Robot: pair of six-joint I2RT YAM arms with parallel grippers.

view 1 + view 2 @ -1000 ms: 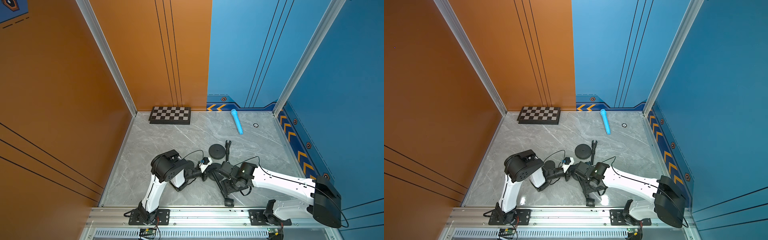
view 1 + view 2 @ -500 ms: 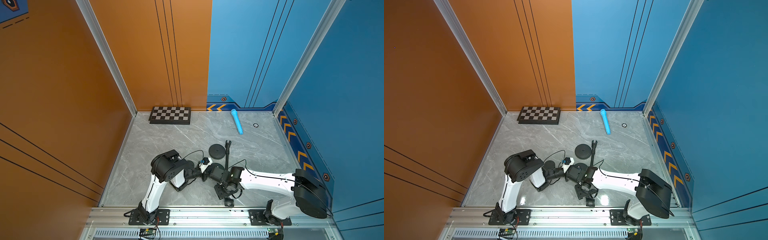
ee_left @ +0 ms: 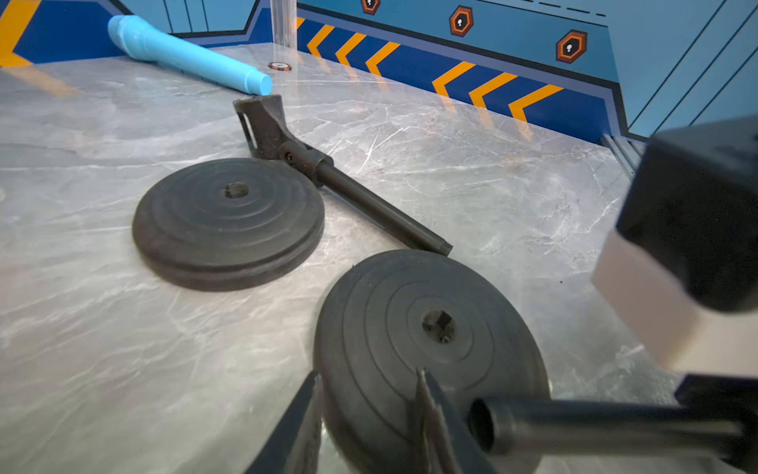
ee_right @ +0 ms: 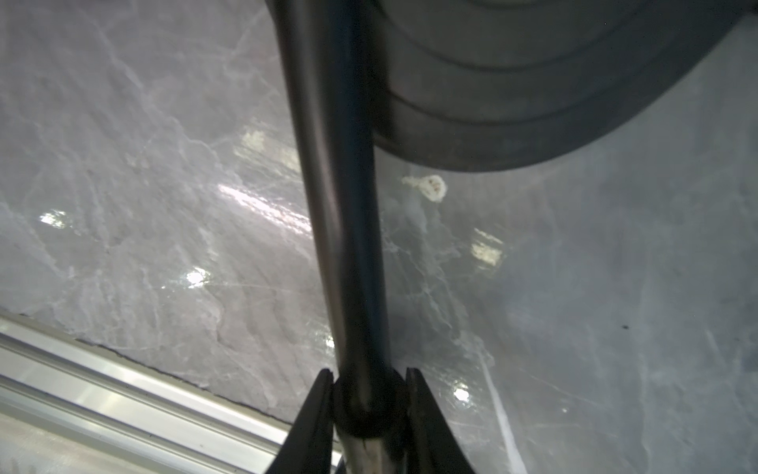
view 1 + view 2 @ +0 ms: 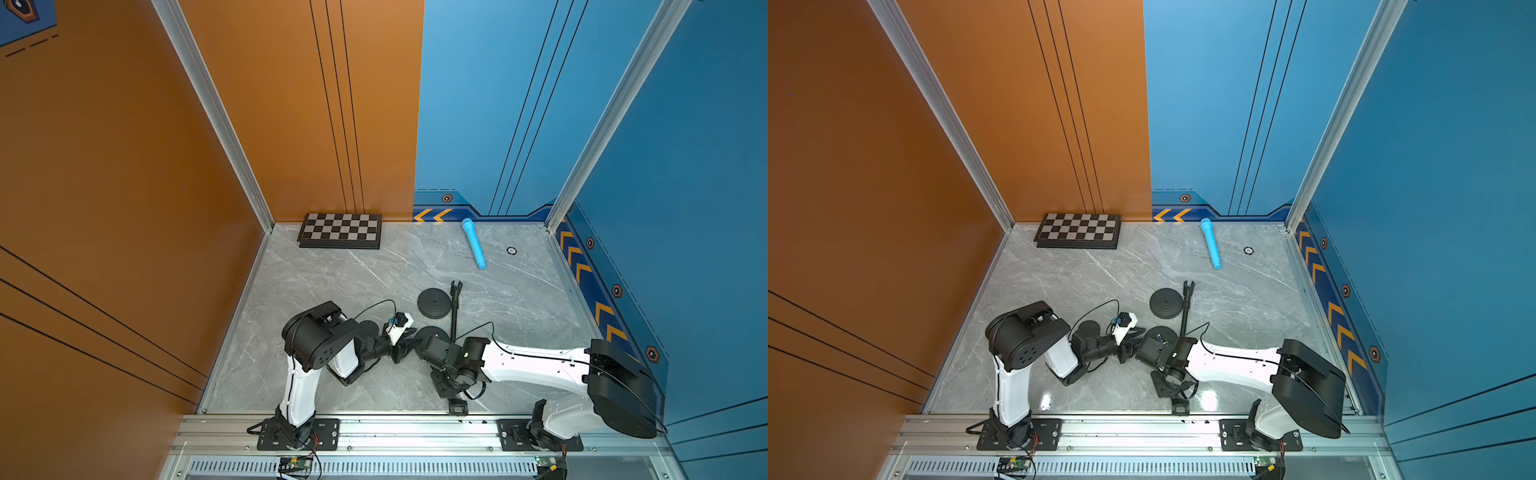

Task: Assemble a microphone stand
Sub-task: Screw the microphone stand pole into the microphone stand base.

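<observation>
The pole is caught now. The right gripper has just shut tight on its thick ring, so I think the pole can next be lifted and pushed into a base. It is black, smooth and round, with a hollow end. That end lies just beside the left gripper, whose jaws have just come apart, with the rim of the near base between them. This base is a black ringed disc with a hole, and it looks tipped up a bit. Farther from both grippers lie the other base, a clip pole and a blue microphone.
</observation>
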